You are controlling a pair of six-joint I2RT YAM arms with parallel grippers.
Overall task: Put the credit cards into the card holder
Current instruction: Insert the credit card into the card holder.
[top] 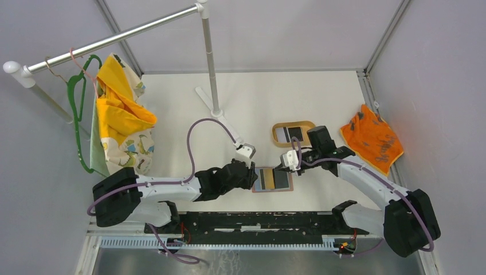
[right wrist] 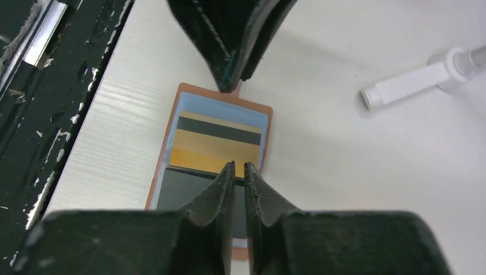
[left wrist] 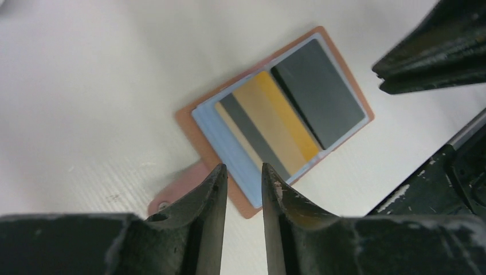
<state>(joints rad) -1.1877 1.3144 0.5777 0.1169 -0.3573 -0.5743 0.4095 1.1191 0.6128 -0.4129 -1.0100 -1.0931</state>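
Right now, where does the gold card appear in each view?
Top external: gold card slightly below centre.
Left wrist: gold card mid-picture, lying diagonally.
Right wrist: gold card left of centre.
Shared landmark: the reddish-brown card holder under it, seen in all three.

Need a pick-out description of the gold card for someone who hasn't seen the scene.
On the white table, near its front edge, lies the open reddish-brown card holder with cards stacked on it. The gold card lies on the holder's light-blue inside, next to a dark grey card. It is the only gold one, with a dark stripe along one long side.
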